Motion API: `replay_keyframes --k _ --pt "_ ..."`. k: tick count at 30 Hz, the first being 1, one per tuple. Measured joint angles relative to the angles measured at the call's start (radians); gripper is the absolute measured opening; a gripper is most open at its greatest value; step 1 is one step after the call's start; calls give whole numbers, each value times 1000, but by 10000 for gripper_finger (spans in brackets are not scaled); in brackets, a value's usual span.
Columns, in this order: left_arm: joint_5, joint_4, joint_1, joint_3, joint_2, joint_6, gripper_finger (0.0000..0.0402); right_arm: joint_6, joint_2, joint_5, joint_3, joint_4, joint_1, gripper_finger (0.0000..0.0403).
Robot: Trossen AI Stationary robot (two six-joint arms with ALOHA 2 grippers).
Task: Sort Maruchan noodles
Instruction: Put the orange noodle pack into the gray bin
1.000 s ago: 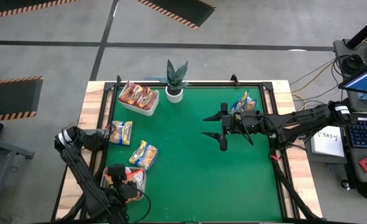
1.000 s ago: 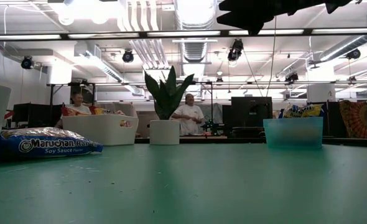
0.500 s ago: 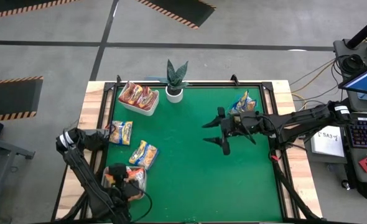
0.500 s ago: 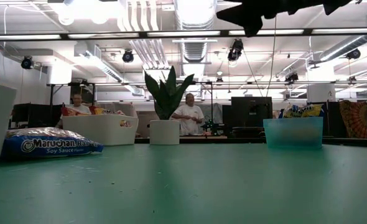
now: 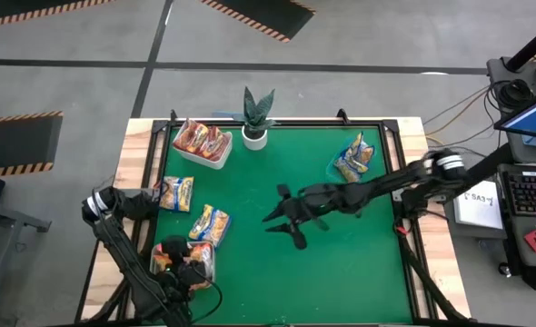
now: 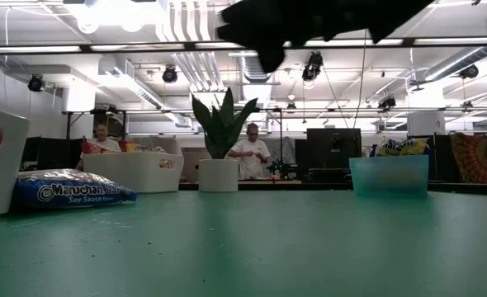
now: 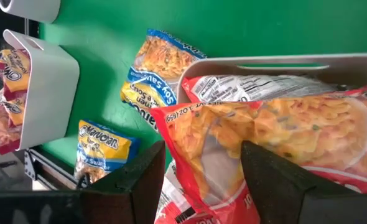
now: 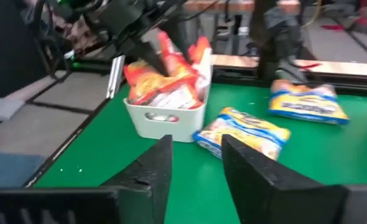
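Right gripper (image 5: 284, 218) is stretched out over the middle of the green mat (image 5: 341, 272), fingers closing, nothing between them, packets well apart from it. Open mat all around it: the near middle and near right are bare. Left gripper (image 5: 179, 263) sits at the near-left corner over a white tray (image 5: 204, 272), open above an orange-red noodle packet (image 7: 264, 143) in that tray. Two blue-and-yellow packets lie loose on the left side of the mat: one (image 5: 210, 224) just beside the near-left tray, one (image 5: 175, 193) close to the left edge by the wooden border (image 5: 127, 182). A second white tray (image 5: 215, 160) at the far-left holds red packets (image 5: 200, 138), with a potted plant (image 5: 256, 118) right next to it. A blue bin (image 5: 340, 167) with blue-and-yellow packets (image 5: 354, 154) sits near the far-right edge. The low view only gets the right arm as a dark shape overhead, but it shows the "Soy Sauce" print on a blue packet (image 6: 70, 190) and two people (image 6: 252, 153) behind the table. The left wrist view shows the open fingers over the packet clearly; the high view hides that under the arm. The right wrist view shows the near-left tray (image 8: 165, 118) stuffed with packets.
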Motion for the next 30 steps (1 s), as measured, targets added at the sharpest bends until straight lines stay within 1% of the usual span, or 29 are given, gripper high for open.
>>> replay_keyframes --k 7,14,17,19,23,30 --pt "-1 -1 0 -52 -1 -20 192 -45 232 -1 193 0 28 62" --pt "-8 -1 0 -73 -2 -22 192 -74 382 -1 357 1 31 27" --pt "-8 -1 0 -82 -2 -17 192 -86 405 -1 405 -36 30 20" --pt "-8 -2 0 -84 -2 -19 192 -110 400 1 423 -97 30 18" --pt "-15 -1 -2 -79 -2 -19 192 -161 359 8 429 -209 28 18" --pt "-15 -1 -1 -77 -4 -15 192 -177 287 9 425 -306 25 18"
